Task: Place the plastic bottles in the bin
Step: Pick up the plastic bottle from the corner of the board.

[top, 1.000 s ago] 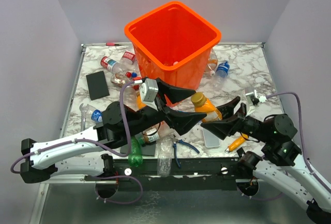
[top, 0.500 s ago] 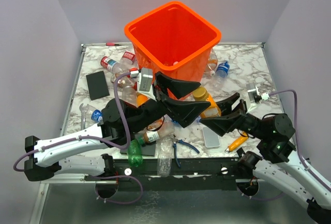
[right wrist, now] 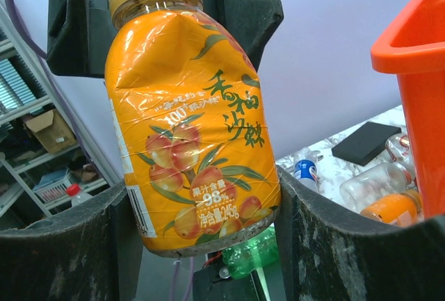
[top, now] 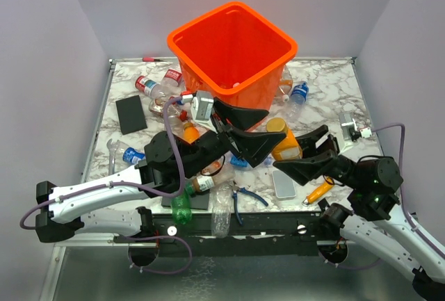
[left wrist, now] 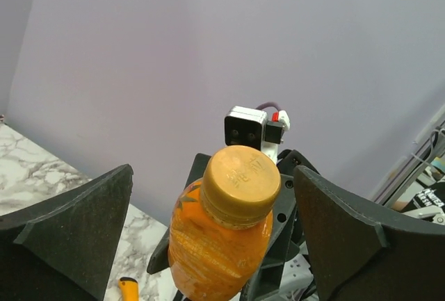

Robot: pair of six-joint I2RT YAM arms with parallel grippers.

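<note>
Black-fingered right gripper (right wrist: pixel 201 190): clamped on the body of the orange juice bottle (right wrist: pixel 195 127), holding it upright and off the table, centre-right of the overhead view.
Opposite it, left gripper (left wrist: pixel 214 176): jaws spread wide, one on each side of the bottle's gold cap, touching neither side.
Step in hand: probably a handover between the arms, though the left may only be crowding a carry; I cannot tell which.
Next move: either the left jaws close on the neck before the right lets go, or the left backs away. Then the bottle must rise above the rim and drop inside.
Big orange bin (top: pixel 189 62): upper centre, mouth open, just behind the left gripper, with a tall near wall.
Edges: the rim is the one to clear, and the two grippers stand very close together.
Open room: free air above the bin's mouth; bare marble table (top: pixel 327 82) at right.
Remaining plastic bottles (top: pixel 156 91): scattered left of the bin, right of it, and along the table's bottom edge.
</note>
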